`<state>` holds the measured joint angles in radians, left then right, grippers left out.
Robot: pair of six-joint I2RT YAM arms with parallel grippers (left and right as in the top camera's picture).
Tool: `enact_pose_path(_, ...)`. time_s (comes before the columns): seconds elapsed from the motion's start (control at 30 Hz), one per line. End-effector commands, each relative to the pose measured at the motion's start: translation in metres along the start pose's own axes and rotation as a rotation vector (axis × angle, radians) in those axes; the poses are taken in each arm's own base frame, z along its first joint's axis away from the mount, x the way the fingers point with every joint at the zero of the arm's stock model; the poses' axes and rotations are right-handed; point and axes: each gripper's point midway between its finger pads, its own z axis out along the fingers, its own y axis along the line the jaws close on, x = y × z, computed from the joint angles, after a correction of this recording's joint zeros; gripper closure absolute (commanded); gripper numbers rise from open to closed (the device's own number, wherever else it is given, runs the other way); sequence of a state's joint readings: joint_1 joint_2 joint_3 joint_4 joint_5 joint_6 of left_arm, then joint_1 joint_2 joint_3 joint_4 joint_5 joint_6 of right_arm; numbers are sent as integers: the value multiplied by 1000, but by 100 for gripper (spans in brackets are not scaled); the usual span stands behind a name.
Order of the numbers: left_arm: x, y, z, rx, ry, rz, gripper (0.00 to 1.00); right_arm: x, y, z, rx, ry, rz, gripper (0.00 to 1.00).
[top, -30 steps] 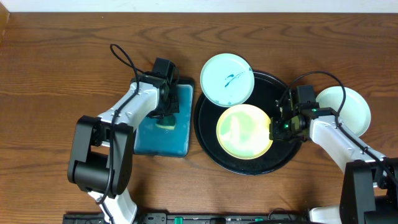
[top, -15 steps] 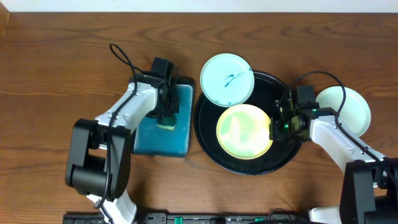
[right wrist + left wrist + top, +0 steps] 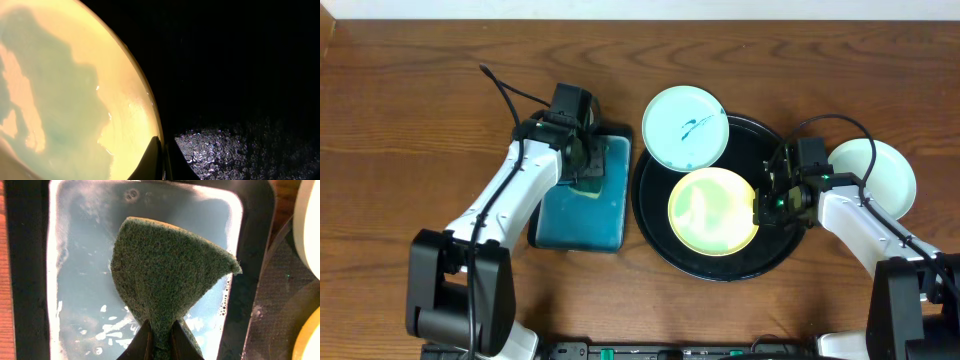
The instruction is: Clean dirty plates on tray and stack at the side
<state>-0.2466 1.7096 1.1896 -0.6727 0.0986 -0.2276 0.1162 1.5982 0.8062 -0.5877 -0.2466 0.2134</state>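
Clamps soaked scouring pad in left fingers over basin, pinches yellow plate by its rim with right fingers; could drip onto counter, or lose the slick rim.

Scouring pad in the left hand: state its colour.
Dark green scouring pad, fuzzy and fibrous; clearest in the left wrist view.

A rectangular black-rimmed teal basin sits on the brown wooden worktop. Within its outline, a green scouring pad shows above shallow, foam-flecked water.
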Motion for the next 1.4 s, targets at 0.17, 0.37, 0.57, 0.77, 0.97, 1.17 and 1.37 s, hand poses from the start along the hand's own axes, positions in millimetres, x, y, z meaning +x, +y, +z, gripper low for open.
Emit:
enact_pose_path(0.17,9,6,24,-23,71,8,93,3,-2,-1,15,4,8,99)
enact_pose_path(0.37,20,10,43,-41,135,5,92,3,-2,-1,15,4,8,99)
enact_pose_path(0.57,31,13,59,-49,189,2,93,3,-2,-1,15,3,8,99)
enact_pose_path(0.77,38,15,70,-60,224,-1,92,3,-2,-1,15,3,8,99)
enact_pose_path(0.97,39,16,71,-62,231,-4,93,2,-2,-1,15,2,8,99)
enact_pose_path(1.17,39,16,71,-62,232,-3,92,1,-3,-1,20,-3,7,99)
enact_pose_path(1.37,39,16,71,-62,232,-3,93,-2,-6,-1,38,-16,5,97)
